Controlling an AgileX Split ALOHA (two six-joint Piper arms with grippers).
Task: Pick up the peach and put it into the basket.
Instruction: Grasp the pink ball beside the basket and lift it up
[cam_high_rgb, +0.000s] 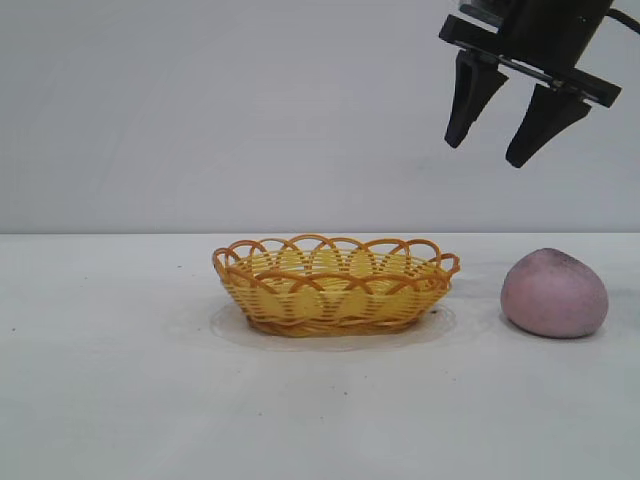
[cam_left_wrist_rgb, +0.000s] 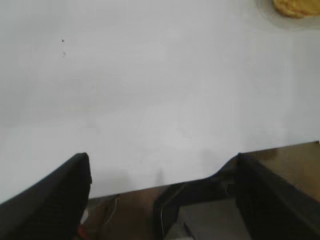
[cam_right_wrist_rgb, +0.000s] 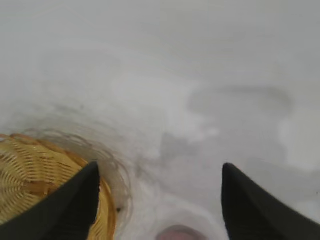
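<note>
Exterior view, right gripper (cam_high_rgb: 498, 152): hangs high over the table (cam_high_rgb: 120, 400), above the gap between basket (cam_high_rgb: 335, 285) and peach (cam_high_rgb: 555, 293); fingers spread, nothing between them.
Exterior view, peach: rests on the table just beside the basket, on the right arm's side, apart from the rim; it lies below the right gripper and a little outward from it, away from the basket.
Exterior view, peach axis: broad dome, wider than tall, long axis roughly level and running toward the basket; greyish top points up, tilted slightly away from the basket.
Exterior view, nearer arm: the right; the left arm does not show here.
Left wrist view, left gripper (cam_left_wrist_rgb: 162, 200): fingers wide apart and empty, over the table's edge, well apart from the basket (cam_left_wrist_rgb: 296, 7), which shows only as a sliver far off; peach not visible.
Right wrist view, right gripper (cam_right_wrist_rgb: 160, 200): spread fingers point down; one fingertip overlaps the basket (cam_right_wrist_rgb: 35, 175) rim in the picture, and the peach (cam_right_wrist_rgb: 179, 233) shows between the fingers.
Judgement, coming move: descend away from the basket and straddle the peach's shorter width.
</note>
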